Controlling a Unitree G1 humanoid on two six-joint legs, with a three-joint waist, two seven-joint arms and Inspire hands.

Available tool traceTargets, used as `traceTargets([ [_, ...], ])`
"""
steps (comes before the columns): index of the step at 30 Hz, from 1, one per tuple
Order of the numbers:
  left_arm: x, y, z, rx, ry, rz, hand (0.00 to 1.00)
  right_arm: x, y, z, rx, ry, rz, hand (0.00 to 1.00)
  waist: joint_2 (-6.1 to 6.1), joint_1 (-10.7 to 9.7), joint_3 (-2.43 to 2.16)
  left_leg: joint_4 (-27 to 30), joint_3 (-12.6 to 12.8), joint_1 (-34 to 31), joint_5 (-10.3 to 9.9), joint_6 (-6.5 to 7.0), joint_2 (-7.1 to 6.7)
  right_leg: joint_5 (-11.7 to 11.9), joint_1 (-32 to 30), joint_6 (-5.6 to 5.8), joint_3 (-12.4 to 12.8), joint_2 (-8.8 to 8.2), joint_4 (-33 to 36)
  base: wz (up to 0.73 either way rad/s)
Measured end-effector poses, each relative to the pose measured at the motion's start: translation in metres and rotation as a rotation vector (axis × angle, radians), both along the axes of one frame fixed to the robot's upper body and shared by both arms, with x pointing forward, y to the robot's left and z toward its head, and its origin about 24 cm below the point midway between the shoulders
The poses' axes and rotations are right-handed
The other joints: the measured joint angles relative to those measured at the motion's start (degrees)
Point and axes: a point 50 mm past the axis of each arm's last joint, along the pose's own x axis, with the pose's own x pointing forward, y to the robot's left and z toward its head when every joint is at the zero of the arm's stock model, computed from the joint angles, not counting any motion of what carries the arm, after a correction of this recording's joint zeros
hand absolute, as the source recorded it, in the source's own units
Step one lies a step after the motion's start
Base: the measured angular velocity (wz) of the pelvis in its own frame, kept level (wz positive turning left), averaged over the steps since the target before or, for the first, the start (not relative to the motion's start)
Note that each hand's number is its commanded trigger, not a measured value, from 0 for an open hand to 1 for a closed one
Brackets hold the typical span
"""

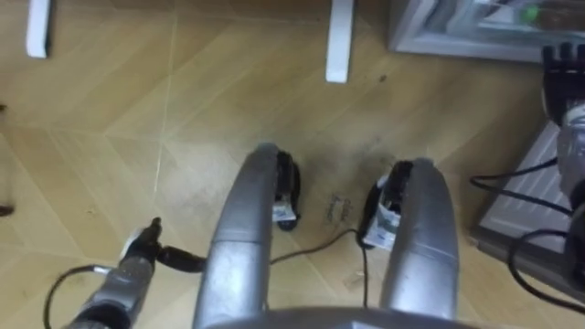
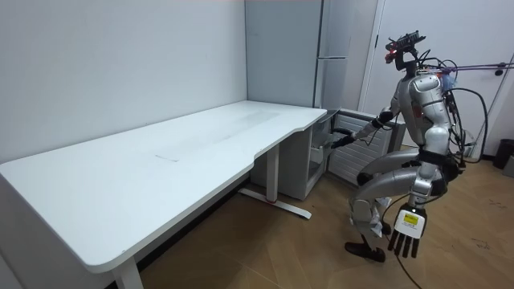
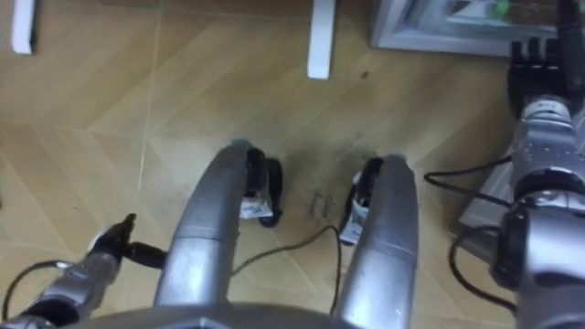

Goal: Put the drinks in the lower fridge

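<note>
I squat on the wood floor in front of the lower fridge (image 2: 303, 164), whose open front (image 1: 457, 32) shows at the upper right of the eye views. Something green (image 1: 526, 14) sits inside it; I cannot tell what it is. My right hand (image 3: 537, 66) reaches toward the fridge's opening with dark fingers straight and nothing in them; in the room view this right hand (image 2: 343, 141) is at the fridge's edge. My left hand (image 2: 406, 233) hangs low beside my leg, fingers straight, holding nothing. No drink is in either hand.
The fridge's open door (image 1: 523, 196) stands at my right. A large white table (image 2: 201, 152) fills the room view's left; its white legs (image 1: 339, 41) stand just ahead of me on the floor (image 1: 183, 110).
</note>
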Motion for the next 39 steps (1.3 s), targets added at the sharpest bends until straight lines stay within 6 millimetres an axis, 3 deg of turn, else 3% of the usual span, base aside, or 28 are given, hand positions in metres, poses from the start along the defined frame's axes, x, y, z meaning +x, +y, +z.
traceTargets([
  [4, -0.004, 0.001, 0.001, -0.021, -0.014, 0.008, 0.0, 0.004, 0.002, 0.003, -0.015, 0.007, 0.01, 0.0, -0.4, -0.65, 0.02, 0.04, 0.08, -0.98, -0.09, 0.17, -0.05, 0.0, -0.98, 0.04, -0.06, -0.76, 0.05, 0.0],
  [11, -0.01, 0.008, 0.008, -0.011, -0.04, -0.024, 0.0, 0.008, 0.005, 0.005, -0.026, 0.068, 0.023, 0.0, -3.17, -0.54, 0.36, 0.11, 0.48, -1.09, -0.19, 0.33, -0.14, -0.2, -1.66, 0.14, 0.61, -1.09, 0.7, 0.01],
  [20, -0.034, 0.014, 0.007, -0.003, 0.0, -0.02, 0.0, 0.007, 0.0, 0.007, -0.026, 0.127, -0.021, 0.0, -4.34, 0.63, 0.71, -0.15, 0.1, -1.16, -0.18, 0.34, -0.94, -0.29, -1.59, 0.03, 0.1, -2.31, 0.77, 0.03],
  [26, -0.049, 0.018, 0.008, 0.003, 0.016, 0.0, 0.0, 0.014, 0.001, 0.019, -0.046, 0.143, -0.026, 0.0, -4.33, 1.45, 0.72, -0.3, -0.08, -1.09, -0.17, 0.32, -0.91, -0.3, -1.59, 0.0, -0.35, -2.83, 0.71, -0.01],
  [30, -0.052, 0.019, 0.009, 0.001, 0.019, -0.013, 0.0, 0.018, -0.001, 0.032, -0.061, 0.126, -0.06, 0.0, -4.33, 2.95, 0.72, -0.4, -0.74, -1.11, 0.22, -0.39, -0.92, -0.74, -1.26, -0.83, -1.3, -3.14, 0.99, 0.05],
  [39, -0.075, 0.018, 0.01, -0.03, 0.058, -0.031, 0.0, 0.024, -0.003, 0.051, -0.089, 0.066, -0.057, 0.0, -4.31, 4.09, 0.71, -0.14, -3.43, -0.9, 0.05, -2.29, -1.1, -3.05, 1.23, -2.48, -5.08, -3.64, 1.24, 0.12],
])
